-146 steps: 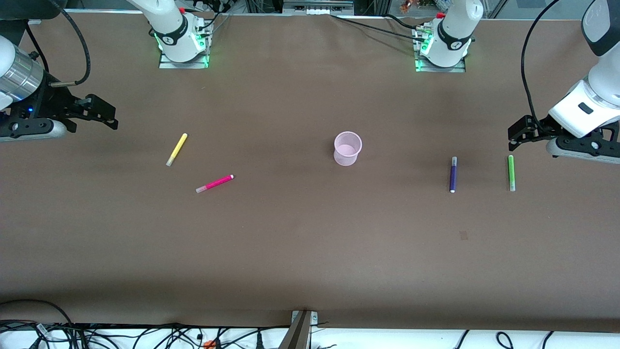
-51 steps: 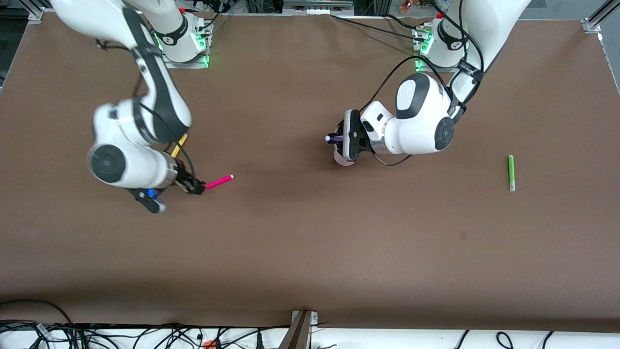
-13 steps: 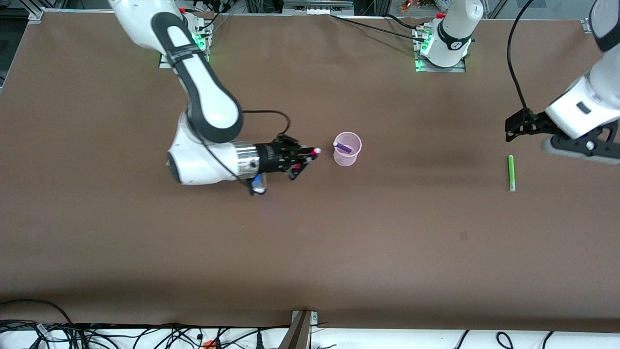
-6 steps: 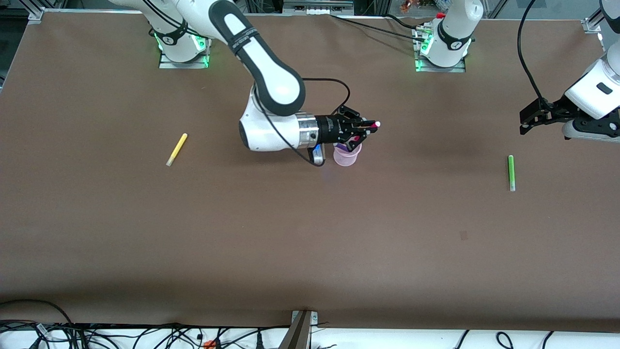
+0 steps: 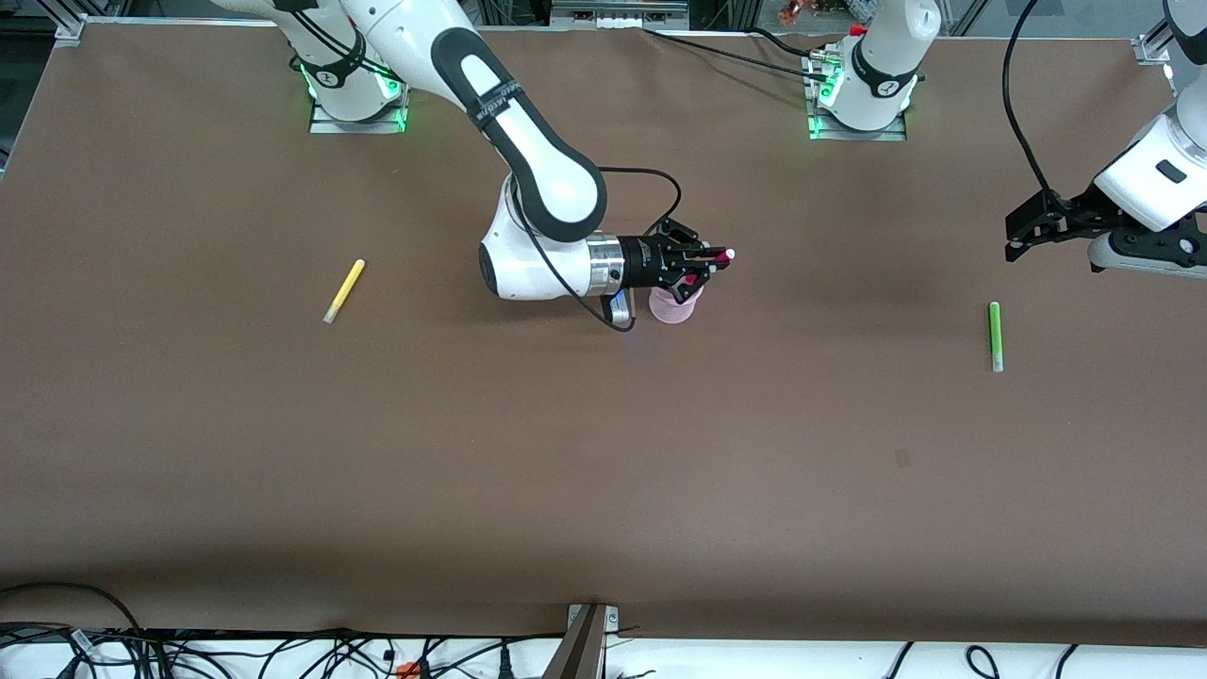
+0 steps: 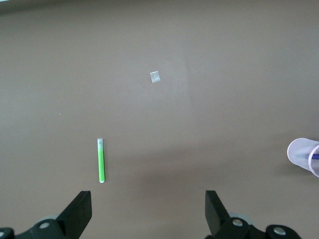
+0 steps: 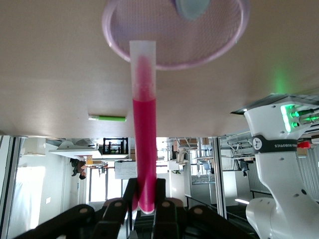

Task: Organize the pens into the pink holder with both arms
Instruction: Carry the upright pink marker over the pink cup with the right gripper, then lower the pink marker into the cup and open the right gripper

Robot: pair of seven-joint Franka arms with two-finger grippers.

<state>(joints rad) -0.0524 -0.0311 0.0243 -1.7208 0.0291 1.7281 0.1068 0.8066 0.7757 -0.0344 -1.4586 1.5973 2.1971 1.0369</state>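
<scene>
Jaws: the right gripper is pinching the magenta-pink pen; the left gripper has its fingers spread, nothing between them.
Front view, right arm: it reaches from its base to the middle of the table, gripper over the pink holder, the pen's whitish tip sticking out past the fingertips.
Front view, left arm: it waits in the air at its own end of the table, over bare brown table near the bright green pen.
Front view, loose pens: the green one lies flat; the yellow pen lies flat toward the right arm's end, well apart from the holder.
Left wrist view: both spread fingers frame the green pen; the holder shows at the frame's edge with a dark purple streak inside, probably the purple pen.
Right wrist view: the magenta-pink pen runs from the clamped fingers toward the holder's round rim, its clear end overlapping the rim; the green pen lies farther off.
</scene>
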